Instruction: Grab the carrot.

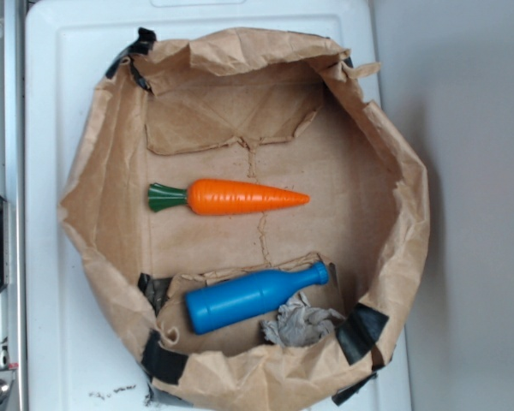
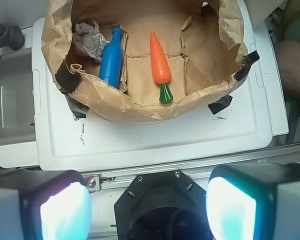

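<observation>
The orange carrot [image 1: 240,197] with its dark green stem end lies flat in the middle of a brown paper basin [image 1: 103,154], stem to the left in the exterior view. In the wrist view the carrot [image 2: 159,64] lies near the top, stem pointing toward me. My gripper [image 2: 148,210] is open, its two pale pads far apart at the bottom of the wrist view, with nothing between them. It hangs over the robot's black base, well short of the basin. The gripper does not show in the exterior view.
A blue plastic bottle [image 1: 253,295] lies beside the carrot, with a crumpled grey rag [image 1: 301,325] next to it. The basin's raised, taped paper walls [image 2: 115,102] ring both objects. It stands on a white plastic lid [image 2: 155,137]. The black robot base [image 2: 165,210] is below the gripper.
</observation>
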{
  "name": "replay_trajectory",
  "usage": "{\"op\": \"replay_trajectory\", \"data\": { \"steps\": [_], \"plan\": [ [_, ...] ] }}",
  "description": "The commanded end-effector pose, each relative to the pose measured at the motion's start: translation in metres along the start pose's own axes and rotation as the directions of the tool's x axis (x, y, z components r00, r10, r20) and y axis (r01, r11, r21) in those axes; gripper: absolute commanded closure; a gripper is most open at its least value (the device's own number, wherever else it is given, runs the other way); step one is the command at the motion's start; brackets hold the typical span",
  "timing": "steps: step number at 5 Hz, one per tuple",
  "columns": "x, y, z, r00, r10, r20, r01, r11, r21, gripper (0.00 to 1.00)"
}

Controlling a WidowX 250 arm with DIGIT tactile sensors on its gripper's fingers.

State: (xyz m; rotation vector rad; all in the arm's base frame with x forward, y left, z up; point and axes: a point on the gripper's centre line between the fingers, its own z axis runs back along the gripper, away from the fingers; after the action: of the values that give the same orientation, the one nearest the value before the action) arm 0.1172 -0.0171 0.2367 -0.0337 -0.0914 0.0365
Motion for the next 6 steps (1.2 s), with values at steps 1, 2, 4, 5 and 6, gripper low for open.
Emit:
{"op": "replay_trajectory", "data": {
  "steps": [1, 2, 4, 5, 6],
  "plan": [
    [0.000, 0.000, 0.000, 1.000, 0.000, 0.000, 0.000, 1.000, 0.000, 0.00],
    [0.014, 0.003, -0.007, 1.000, 0.013, 0.004, -0.013, 1.000, 0.015, 0.00],
    [0.051, 0.017, -0.021, 1.000, 0.002, 0.029, -0.002, 1.000, 0.005, 0.00],
    [0.070, 0.022, -0.034, 0.999, -0.017, 0.039, 0.016, 1.000, 0.024, 0.00],
    [0.089, 0.010, -0.054, 0.997, -0.068, 0.027, 0.066, 0.995, 0.071, 0.00]
  ]
}}
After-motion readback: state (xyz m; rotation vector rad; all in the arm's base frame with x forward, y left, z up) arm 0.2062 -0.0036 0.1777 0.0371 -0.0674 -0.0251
